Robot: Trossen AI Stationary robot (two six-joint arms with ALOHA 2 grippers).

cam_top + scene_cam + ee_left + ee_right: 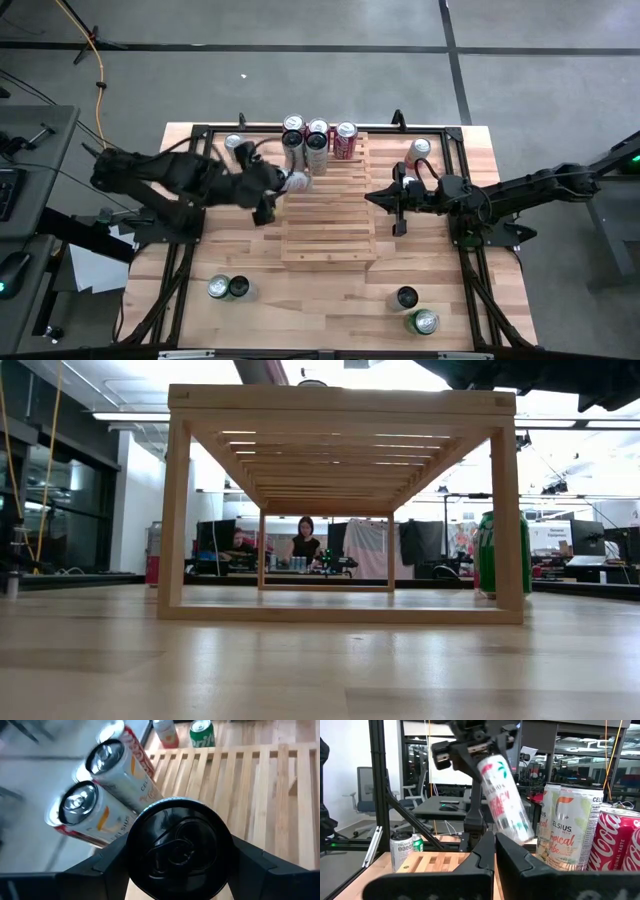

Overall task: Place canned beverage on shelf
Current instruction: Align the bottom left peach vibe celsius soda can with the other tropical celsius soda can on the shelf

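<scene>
High view: table (pixel 330 285) is carrying the shelf (pixel 330 215) at its centre. Left arm is reaching in over the shelf's left edge; left gripper (pixel 290 182) is clamping a white can (pixel 298 182) between part-open fingers, holding it tilted just beside the cans (pixel 318 140) that are standing in a cluster at the shelf's far edge. Right gripper (pixel 388 195) is waiting just off the shelf's right edge, fingers fully closed and gripping nothing. Two cans (pixel 228 289) are standing near the table's front left, two (pixel 416 310) near its front right.
</scene>
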